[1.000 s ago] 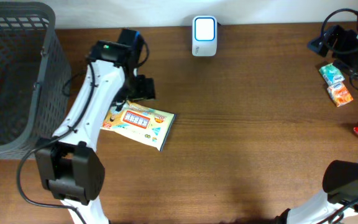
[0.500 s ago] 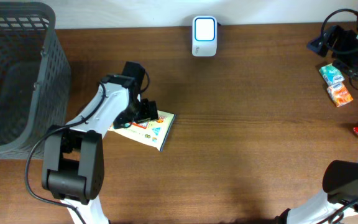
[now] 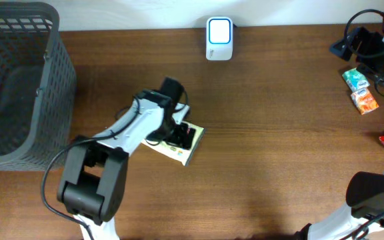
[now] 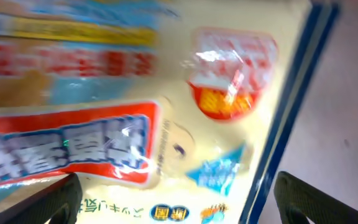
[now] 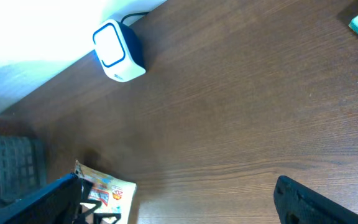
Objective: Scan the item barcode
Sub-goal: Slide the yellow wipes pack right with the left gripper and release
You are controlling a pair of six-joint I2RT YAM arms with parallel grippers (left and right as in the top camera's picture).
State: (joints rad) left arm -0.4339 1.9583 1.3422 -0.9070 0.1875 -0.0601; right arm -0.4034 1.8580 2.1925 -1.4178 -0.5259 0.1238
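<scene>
Overhead view shows the left tool [image 3: 179, 137] low over the snack packet [image 3: 187, 152], a little left of the middle of the frame. The packet lies flat on the brown surface [image 3: 279, 133]. The scanner [image 3: 219, 39] stands well apart from it, at the upper middle.

From the left wrist view, the packet [image 4: 166, 124] fills almost the whole picture. The two dark fingers show only at the lower corners, so the left tool [image 4: 176, 202] is wide open and grips nothing. I cannot tell if the fingertips touch the wrapper.

The right tool [image 5: 179, 208] is open too and holds nothing, far from the packet.

I think the step in hand is to take hold of the packet. The wrapper looks thin and slippery, so it is better to close on one edge and lift slowly. No barcode is visible on the upper face. It is probably underneath, so the packet may need turning before it faces the scanner window.
</scene>
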